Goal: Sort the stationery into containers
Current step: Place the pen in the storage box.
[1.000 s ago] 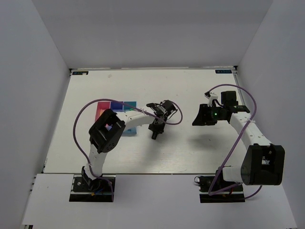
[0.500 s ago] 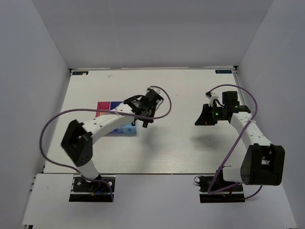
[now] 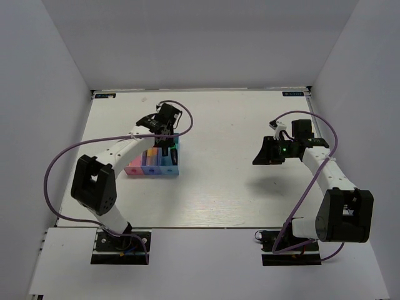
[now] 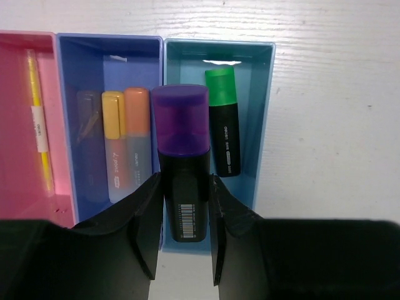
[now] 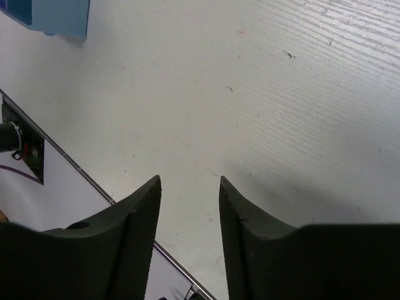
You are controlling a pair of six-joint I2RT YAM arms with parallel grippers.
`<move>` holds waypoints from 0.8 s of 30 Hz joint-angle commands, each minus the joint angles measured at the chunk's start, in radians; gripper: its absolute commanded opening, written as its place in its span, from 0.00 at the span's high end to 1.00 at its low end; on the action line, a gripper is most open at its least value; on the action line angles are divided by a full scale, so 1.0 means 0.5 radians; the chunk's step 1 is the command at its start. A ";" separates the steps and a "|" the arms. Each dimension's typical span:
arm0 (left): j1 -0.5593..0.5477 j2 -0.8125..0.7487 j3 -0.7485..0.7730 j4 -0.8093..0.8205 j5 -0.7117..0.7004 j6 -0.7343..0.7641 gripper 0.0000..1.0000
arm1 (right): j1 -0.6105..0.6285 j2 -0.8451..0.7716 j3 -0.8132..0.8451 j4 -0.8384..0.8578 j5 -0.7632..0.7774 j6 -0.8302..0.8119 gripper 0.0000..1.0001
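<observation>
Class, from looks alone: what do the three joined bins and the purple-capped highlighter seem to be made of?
Bins: probably moulded plastic, smooth and slightly glossy; a glare streak shows inside the light blue bin. Purple highlighter: seemingly plastic too, purple cap faintly shiny, black barrel with a printed barcode.

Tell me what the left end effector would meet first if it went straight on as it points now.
Likely the floor of the light blue bin: the left end effector holds a purple highlighter aimed into it, beside the green highlighter. Depth is unclear.
</observation>
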 commanded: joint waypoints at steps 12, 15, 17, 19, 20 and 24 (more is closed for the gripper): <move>0.006 0.094 0.050 0.014 0.082 -0.032 0.37 | -0.015 0.034 0.049 -0.030 -0.062 -0.044 0.43; 0.003 0.069 0.053 -0.004 0.067 -0.023 0.33 | -0.015 0.025 0.049 -0.027 -0.062 -0.041 0.41; 0.003 0.014 0.044 -0.023 0.063 -0.023 0.40 | -0.021 0.028 0.046 -0.030 -0.059 -0.047 0.40; -0.004 -0.063 0.002 -0.023 0.094 -0.010 0.64 | -0.021 0.028 0.049 -0.030 -0.050 -0.059 0.38; -0.007 -0.187 -0.026 -0.020 0.146 0.008 0.77 | -0.015 0.025 0.046 -0.034 -0.031 -0.065 0.35; -0.046 -0.528 -0.262 0.133 0.550 0.216 0.77 | -0.018 0.001 0.055 -0.021 0.076 -0.062 0.25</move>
